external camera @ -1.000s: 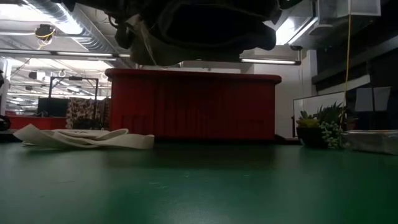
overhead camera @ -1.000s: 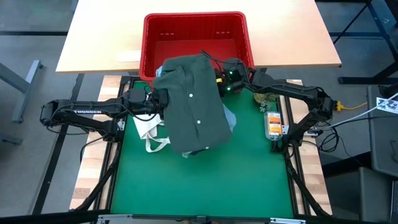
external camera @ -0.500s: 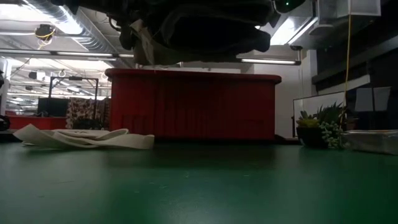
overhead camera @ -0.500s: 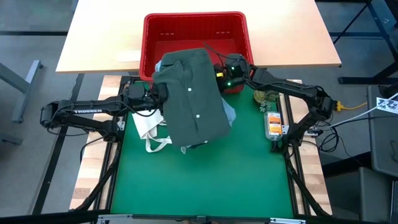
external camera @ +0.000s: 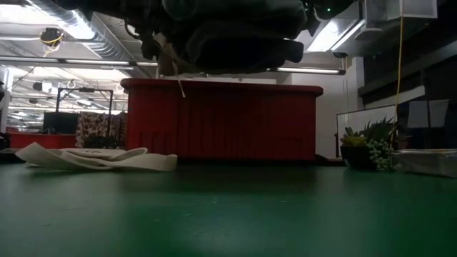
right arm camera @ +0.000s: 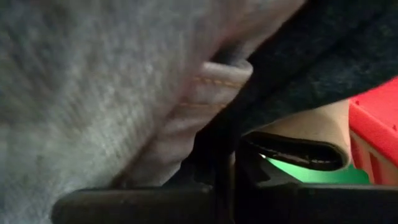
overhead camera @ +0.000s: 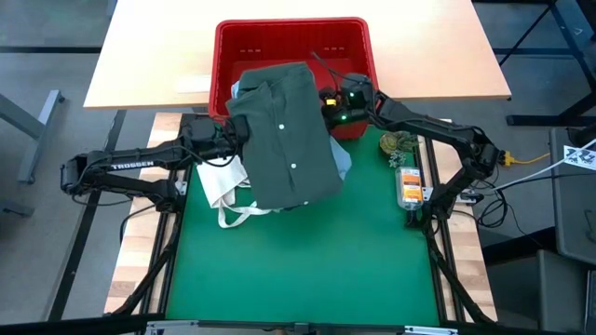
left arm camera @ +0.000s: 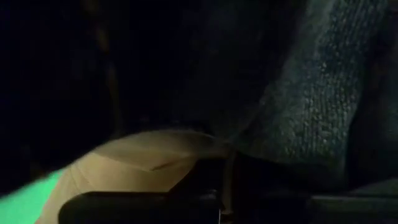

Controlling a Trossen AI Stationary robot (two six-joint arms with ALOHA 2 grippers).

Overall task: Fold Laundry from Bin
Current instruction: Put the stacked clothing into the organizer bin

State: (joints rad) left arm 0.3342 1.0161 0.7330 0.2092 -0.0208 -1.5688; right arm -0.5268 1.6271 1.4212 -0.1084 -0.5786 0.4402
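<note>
A stacked bundle of laundry hangs between my two grippers, topped by a dark olive-green buttoned piece (overhead camera: 287,140), with light blue cloth (overhead camera: 344,167) peeking out at its right. In the low view the bundle (external camera: 228,36) hangs well above the green mat. Its far end reaches over the near rim of the red bin (overhead camera: 354,51). My left gripper (left arm camera: 222,198) is shut at the bundle's left side. My right gripper (right arm camera: 227,186) is shut at its far right side. My left gripper reaches in level from the table's left and is shut on the bundle's left edge (overhead camera: 238,138). Its wrist view shows beige cloth (left arm camera: 143,165) and grey knit (left arm camera: 305,118) just past the fingers; the pinch point is hidden. The bundle hangs clear of the mat. My right gripper comes from the table's right, slanting slightly down, and is shut on the bundle's far right edge (overhead camera: 323,110). Several layers crowd its fingers: grey cloth with a stitched seam (right arm camera: 211,84), dark navy and beige. The exact pinch is hidden by the cloth.
A white tote bag (overhead camera: 226,197) with looped straps lies on the mat under the bundle's left side, also seen flat in the low view (external camera: 96,158). A small plant (overhead camera: 399,144) and an orange-labelled box (overhead camera: 410,184) sit at the mat's right edge.
Both grippers have carried the bundle toward the table's far edge and a little upward. Its far end now overlaps more of the bin. The bundle has stayed hanging clear of the mat; the tote bag has not moved.
</note>
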